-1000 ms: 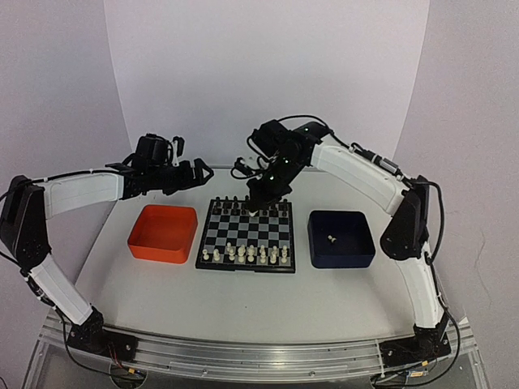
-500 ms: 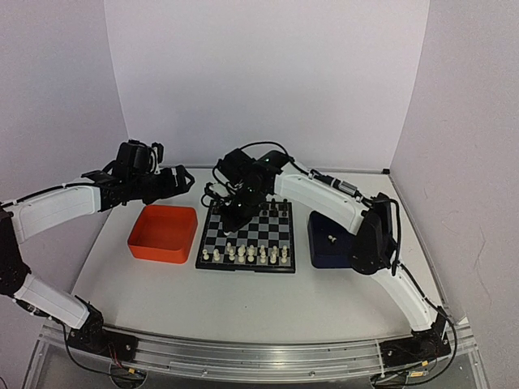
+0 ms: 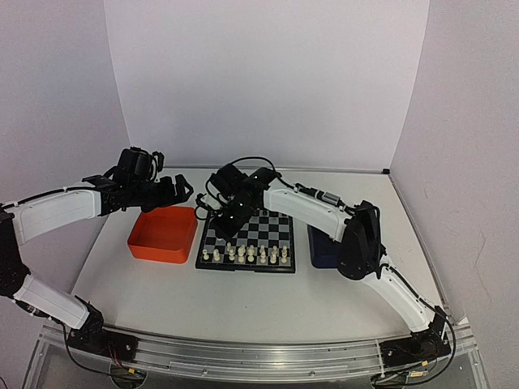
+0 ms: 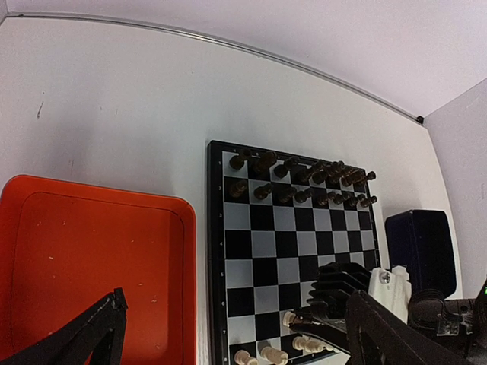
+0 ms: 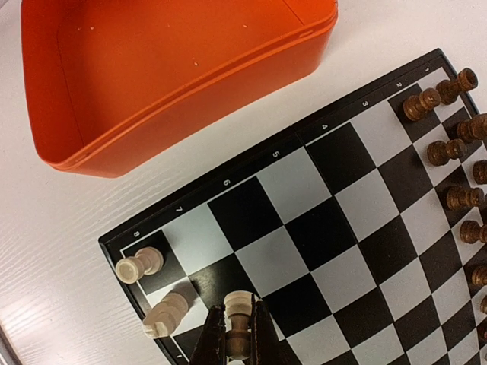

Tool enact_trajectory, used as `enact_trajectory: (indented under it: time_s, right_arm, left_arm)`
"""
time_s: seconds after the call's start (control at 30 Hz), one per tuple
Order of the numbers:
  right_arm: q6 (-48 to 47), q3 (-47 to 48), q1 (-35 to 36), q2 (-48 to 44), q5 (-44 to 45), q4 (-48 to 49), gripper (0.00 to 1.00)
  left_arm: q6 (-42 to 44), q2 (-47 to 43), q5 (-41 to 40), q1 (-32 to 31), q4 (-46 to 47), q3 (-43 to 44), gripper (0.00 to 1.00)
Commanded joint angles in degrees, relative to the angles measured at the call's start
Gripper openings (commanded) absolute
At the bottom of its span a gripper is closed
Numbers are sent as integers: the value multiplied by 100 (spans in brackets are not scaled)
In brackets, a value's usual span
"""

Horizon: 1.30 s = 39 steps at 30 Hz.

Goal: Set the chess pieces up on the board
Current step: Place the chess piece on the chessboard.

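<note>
**Right pincer grips a cream piece at the board's near left corner**

Begin at the near edge. The cream chess pieces (image 3: 247, 254) stand bunched along the near side of the board (image 3: 243, 268).

Your right arm stretches across the board to its left side. There the right gripper (image 5: 238, 346) has its fingers (image 5: 215, 342) closed tight on a cream piece (image 5: 238, 308), which it holds upright. That piece sits just beside two more cream ones at the near left corner. You cannot tell from here whether its base touches the square.

Look to either side. The orange tray (image 3: 158, 251) lies just beside the board's left rim. The dark blue tray (image 4: 417, 243) sits on the right, partly hidden behind your right arm in the top view.

Further back, your left gripper (image 3: 180, 191) hangs above the tray's far right corner. Its jaws are spread wide with nothing between them, and the wrist view shows tray and board in the gap.

At the far edge, the dark pieces (image 4: 297, 179) stand in two rows.
</note>
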Motion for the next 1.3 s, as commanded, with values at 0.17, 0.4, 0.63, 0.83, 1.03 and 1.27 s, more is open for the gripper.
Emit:
enact_trajectory:
  time_s: [0.17,0.4,0.63,0.83,1.03,1.27]
  right_arm:
    - [-252,237,14,271,-90,233,0]
    - [-280,189,24,284,-106,231,0]
    - [-253,-60,36,162,-142,214,0]
    - [-253,-192,56,108,-161,187,0]
    - [-258,-279,108,53,-187,124,0]
    - [-255,-283,128,29,-98,98,0]
  left_arm:
    - [125,-103,-163,7,66,-43,100]
    - [192,-68,-173,7,66,-43,100]
    - [229,-81,-169,6,67,-78,100]
    - [240,-82,-155,7,45,-87,100]
    - [215,-129,-153,7,60,-136,100]
    - [173,-152,-118,7,57,-181,100]
